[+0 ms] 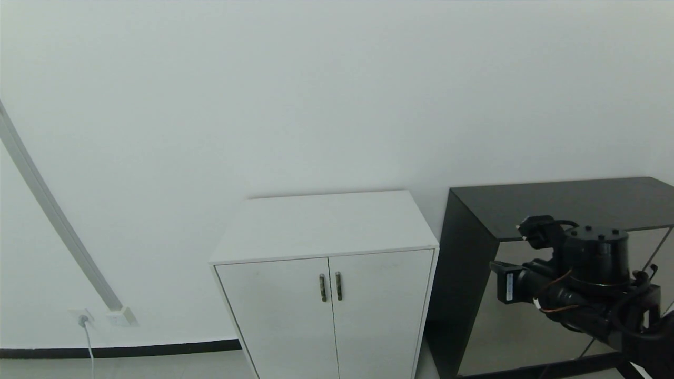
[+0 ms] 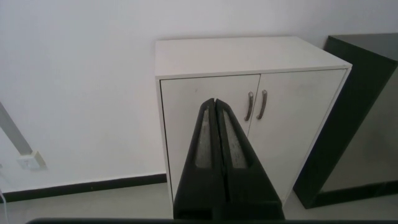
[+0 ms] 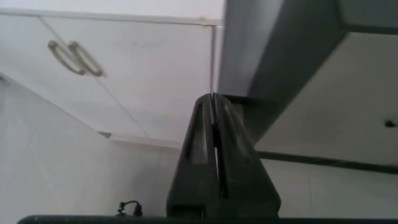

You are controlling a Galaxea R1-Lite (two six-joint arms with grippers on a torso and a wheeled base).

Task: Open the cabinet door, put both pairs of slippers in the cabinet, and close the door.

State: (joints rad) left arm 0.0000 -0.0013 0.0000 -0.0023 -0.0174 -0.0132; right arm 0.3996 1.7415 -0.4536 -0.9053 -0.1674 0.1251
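white two-door cabinet point(image 1: 326, 263), doors closed, left tool point(image 2: 215, 106) and right tool point(image 3: 214, 99) pinched together, empty, black cabinet point(image 1: 553, 202) right of the white one, head view adds white wall socket point(image 1: 83, 317) left of it

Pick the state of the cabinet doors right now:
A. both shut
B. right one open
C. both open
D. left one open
A: both doors lie flush in the cabinet front, with the handles side by side at the middle seam.
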